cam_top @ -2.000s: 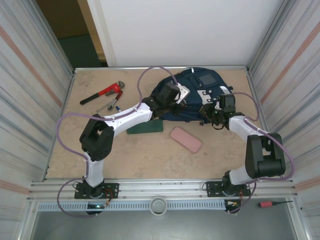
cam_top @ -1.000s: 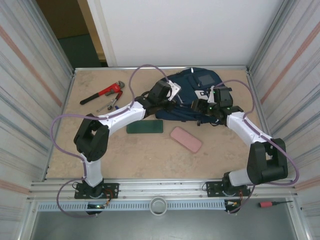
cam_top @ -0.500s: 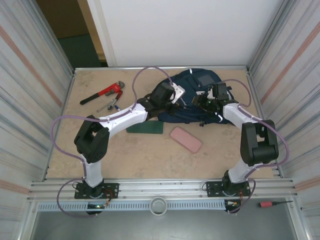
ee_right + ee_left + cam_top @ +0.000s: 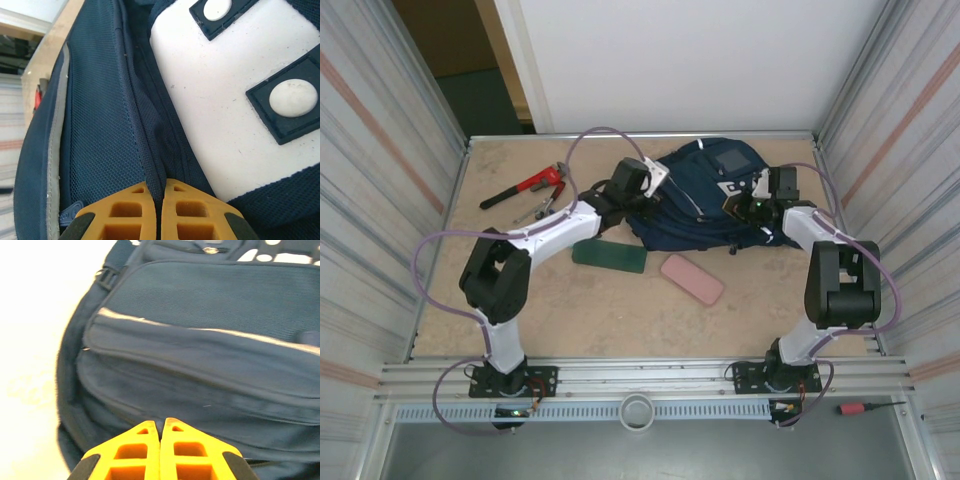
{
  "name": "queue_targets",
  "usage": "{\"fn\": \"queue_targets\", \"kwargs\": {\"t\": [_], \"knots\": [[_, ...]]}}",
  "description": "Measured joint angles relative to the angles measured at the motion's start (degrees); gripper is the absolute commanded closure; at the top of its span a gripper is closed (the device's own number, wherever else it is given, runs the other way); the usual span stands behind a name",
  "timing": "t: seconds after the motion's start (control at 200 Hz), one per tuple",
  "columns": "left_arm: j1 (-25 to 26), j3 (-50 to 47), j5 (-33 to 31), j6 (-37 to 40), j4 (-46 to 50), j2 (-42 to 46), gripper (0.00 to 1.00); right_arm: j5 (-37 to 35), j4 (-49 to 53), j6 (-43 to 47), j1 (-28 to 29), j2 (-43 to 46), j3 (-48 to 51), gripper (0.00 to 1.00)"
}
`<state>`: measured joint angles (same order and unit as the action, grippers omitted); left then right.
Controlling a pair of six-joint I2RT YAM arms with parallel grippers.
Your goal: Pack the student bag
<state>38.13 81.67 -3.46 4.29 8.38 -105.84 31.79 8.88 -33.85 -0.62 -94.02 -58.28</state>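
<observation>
While both arms reach away from their bases at the near edge of the table, the nearest thing we see on the bare wood is a pink case, lying slantwise a little right of centre. Just beyond it to the left lies a dark green case, close to the left forearm. Farther back, the student bag lies flat in the far right part of the table, its near edge close to both cases, with an arm at either side of it. At the bag's left side, the left gripper has its yellow fingers pressed together against the navy fabric, below a pocket with a thin pale stripe; we cannot tell whether any cloth is caught between them. At the bag's right side, the right gripper has its fingers closed on a stitched ridge of fabric that runs into the gap between them, beside a white patch with dark square studs. Far left, well apart from the bag, lies a red pipe wrench.
</observation>
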Motion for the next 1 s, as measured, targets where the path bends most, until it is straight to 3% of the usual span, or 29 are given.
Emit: {"fn": "queue_targets", "kwargs": {"t": [0.165,0.416,0.546,0.701,0.862,1.002], "knots": [[-1.16,-0.02,2.43,-0.22,-1.01,0.0,1.0,2.49,3.58,1.31,-0.61,-1.01,-3.41,0.99],[1.51,1.86,3.78,-0.9,-0.81,0.02,1.0,-3.28,9.44,3.74,-1.4,-0.92,-10.05,0.56],[3.76,3.93,3.93,-1.11,-0.17,0.02,1.0,-9.29,10.71,5.49,0.2,5.75,-6.97,0.43],[5.01,5.51,3.85,-1.09,0.81,0.0,1.0,-14.43,11.8,6.82,7.15,17.44,0.37,0.29],[5.03,5.64,3.85,-1.09,1.33,0.02,1.0,-19.78,12.15,9.84,17.03,23.15,5.29,0.27],[5.29,5.66,3.45,-1.07,1.68,0.02,1.0,-24.44,11.28,14.4,22.8,22.25,5.38,0.47]]}}
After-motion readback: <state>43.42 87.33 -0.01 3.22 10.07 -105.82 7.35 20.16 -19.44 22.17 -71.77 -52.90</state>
